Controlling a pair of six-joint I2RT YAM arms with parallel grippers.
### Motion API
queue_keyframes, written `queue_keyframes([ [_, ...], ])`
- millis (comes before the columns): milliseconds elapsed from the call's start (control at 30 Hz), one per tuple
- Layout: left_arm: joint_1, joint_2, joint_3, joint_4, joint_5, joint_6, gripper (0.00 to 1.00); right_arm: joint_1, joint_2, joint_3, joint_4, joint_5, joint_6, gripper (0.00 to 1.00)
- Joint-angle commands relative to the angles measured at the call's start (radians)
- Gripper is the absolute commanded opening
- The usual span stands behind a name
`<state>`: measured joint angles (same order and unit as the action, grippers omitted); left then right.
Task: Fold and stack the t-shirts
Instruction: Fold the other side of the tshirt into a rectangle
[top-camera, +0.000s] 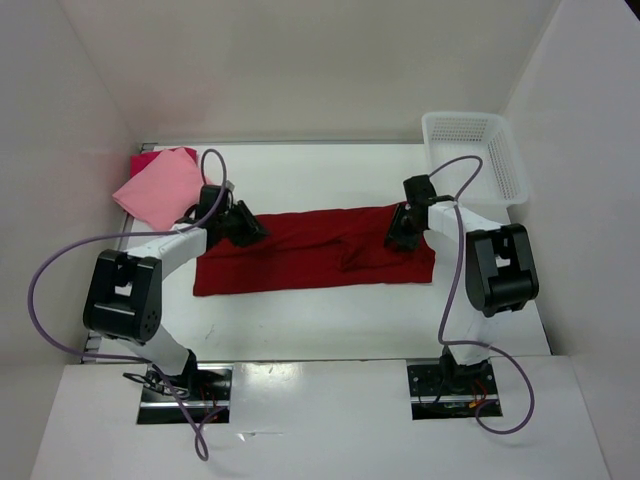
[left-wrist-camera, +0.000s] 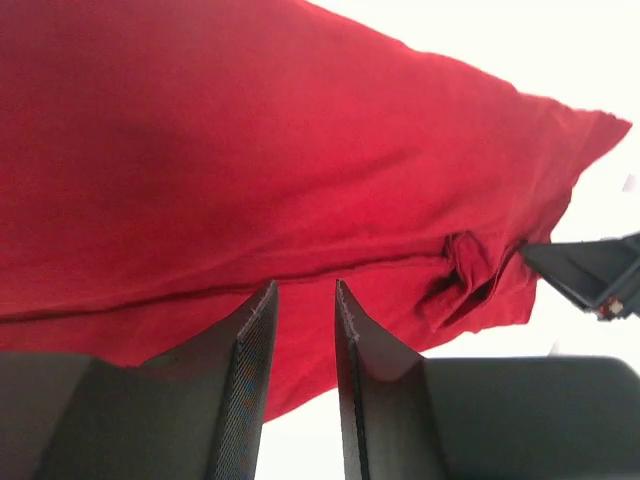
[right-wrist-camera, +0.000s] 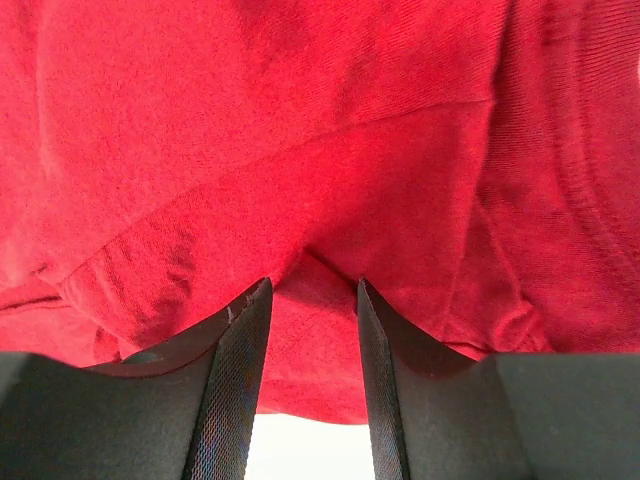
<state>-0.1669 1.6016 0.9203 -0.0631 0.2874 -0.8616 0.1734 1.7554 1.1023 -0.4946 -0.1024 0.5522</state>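
The dark crimson t-shirt (top-camera: 310, 252) lies folded into a long strip across the middle of the table. My left gripper (top-camera: 245, 225) sits low at the strip's left end, its jaws a little apart; the crimson cloth (left-wrist-camera: 250, 150) shows past its tips (left-wrist-camera: 306, 285), with nothing pinched between them. My right gripper (top-camera: 403, 228) is at the strip's right end, jaws open, tips (right-wrist-camera: 315, 283) down on a raised fold of the cloth (right-wrist-camera: 300, 120). The light pink t-shirt (top-camera: 160, 188) lies folded at the back left, on top of the magenta-red t-shirt (top-camera: 146, 160).
A white lattice basket (top-camera: 476, 150) stands at the back right corner. White walls close in the table on the left, back and right. Purple cables loop off both arms (top-camera: 60, 270) above the table.
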Motion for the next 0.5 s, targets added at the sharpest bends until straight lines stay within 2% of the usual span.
queue_keyframes([
  [0,-0.049,0.009,-0.003,0.025,-0.001,0.042,0.36,0.023,0.016,0.005,0.007,-0.01,-0.017,0.46],
  [33,-0.063,0.009,-0.003,0.014,-0.001,0.055,0.36,0.023,0.016,0.005,0.007,-0.01,-0.017,0.46],
  [100,-0.107,0.018,-0.003,0.003,-0.01,0.067,0.38,0.023,0.027,0.005,0.007,-0.01,-0.017,0.37],
  [233,-0.151,0.027,-0.024,0.003,-0.01,0.067,0.38,0.023,0.012,0.005,-0.007,0.038,-0.017,0.08],
  [367,-0.16,0.027,-0.024,0.003,-0.001,0.076,0.38,0.023,-0.08,0.005,-0.07,0.072,-0.017,0.02],
  [467,-0.16,0.027,-0.024,0.003,-0.001,0.085,0.38,0.023,-0.132,-0.053,-0.116,0.061,0.005,0.02],
])
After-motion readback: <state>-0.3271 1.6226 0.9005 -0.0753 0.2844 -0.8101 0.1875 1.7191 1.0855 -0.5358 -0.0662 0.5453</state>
